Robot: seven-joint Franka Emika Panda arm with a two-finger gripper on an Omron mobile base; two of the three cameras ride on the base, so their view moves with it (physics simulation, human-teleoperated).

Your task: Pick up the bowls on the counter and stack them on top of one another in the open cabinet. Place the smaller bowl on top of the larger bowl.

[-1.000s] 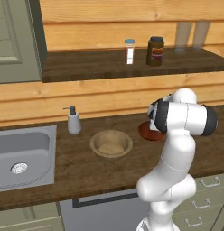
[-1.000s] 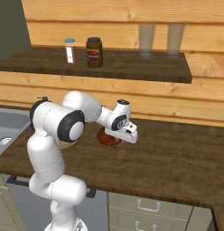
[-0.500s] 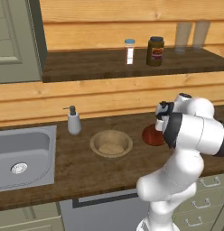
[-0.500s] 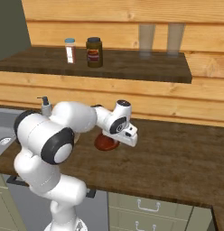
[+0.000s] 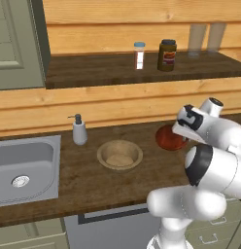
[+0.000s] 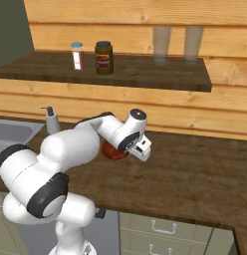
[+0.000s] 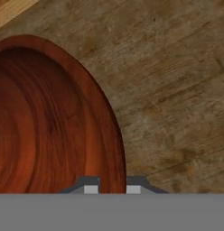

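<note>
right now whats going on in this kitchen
A white robot arm has its gripper closed on the rim of the small red bowl, which is held above the counter. The tan bowl sits untouched on the counter, between the red bowl and the soap dispenser. The open cabinet's shelf above holds two jars and two glasses, no bowls yet, so stacking hasn't started.

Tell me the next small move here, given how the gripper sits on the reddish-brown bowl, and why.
Probably a short move left, toward the tan bowl. In the hand view the gripper is shut on the rim of the smaller bowl, one finger inside and one outside, and the bowl appears to be off the counter. Raising it first cleared the worktop before any swing toward the tan bowl.
</note>
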